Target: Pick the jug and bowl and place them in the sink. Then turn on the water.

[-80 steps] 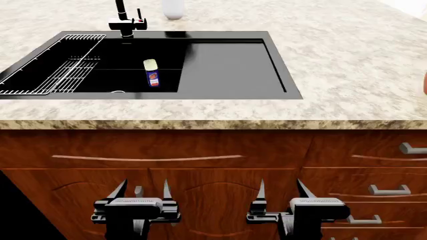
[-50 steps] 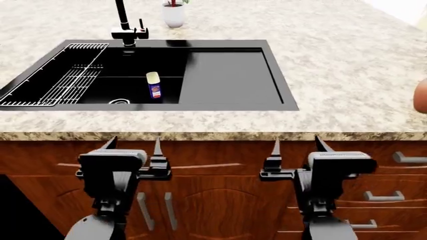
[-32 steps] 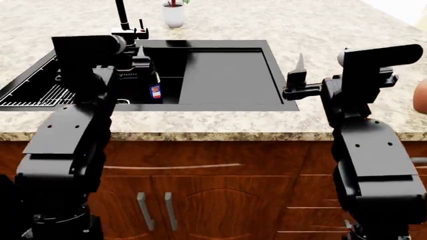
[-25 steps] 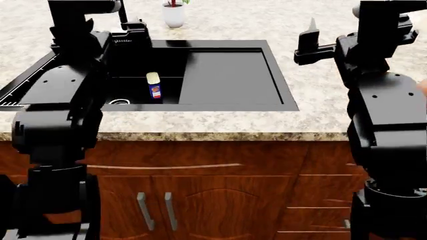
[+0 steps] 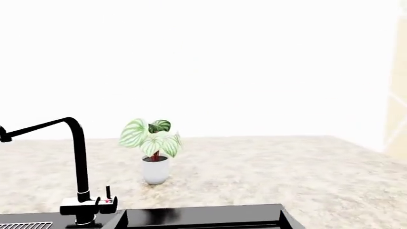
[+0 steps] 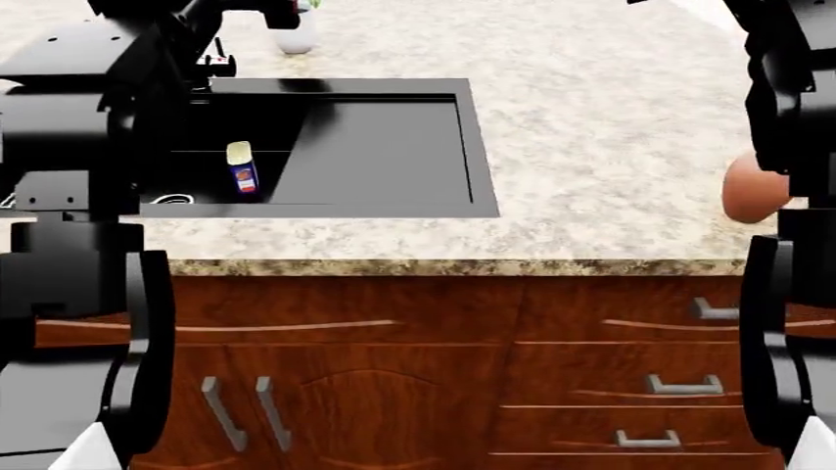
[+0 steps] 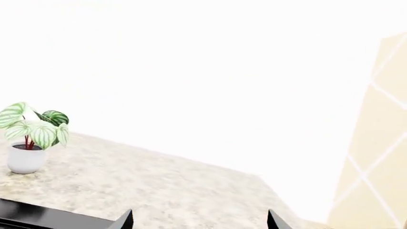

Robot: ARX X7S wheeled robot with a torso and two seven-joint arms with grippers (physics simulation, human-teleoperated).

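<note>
The black sink (image 6: 379,147) is set into the speckled counter at the left of the head view, and my raised left arm covers its left part. Its back edge shows in the left wrist view (image 5: 203,214), beside the tall black faucet (image 5: 79,162). A round terracotta-brown shape, the jug (image 6: 747,191), stands on the counter at the far right, partly hidden by my right arm. The bowl is out of view. My right gripper (image 7: 200,220) is open and empty, with its fingertips (image 7: 127,220) wide apart high above the counter. My left gripper's fingertips show wide apart at the bottom edge of the left wrist view.
A blue-and-white canister (image 6: 242,168) stands upright in the basin. A white pot with a green plant (image 5: 156,169) stands on the counter behind the sink and also shows in the right wrist view (image 7: 25,160). Wooden cabinet doors and drawers (image 6: 392,372) lie below the counter edge.
Both arms have risen from below the counter edge to above it. The head view has shifted right, so the sink sits further left and more of the jug shows.
</note>
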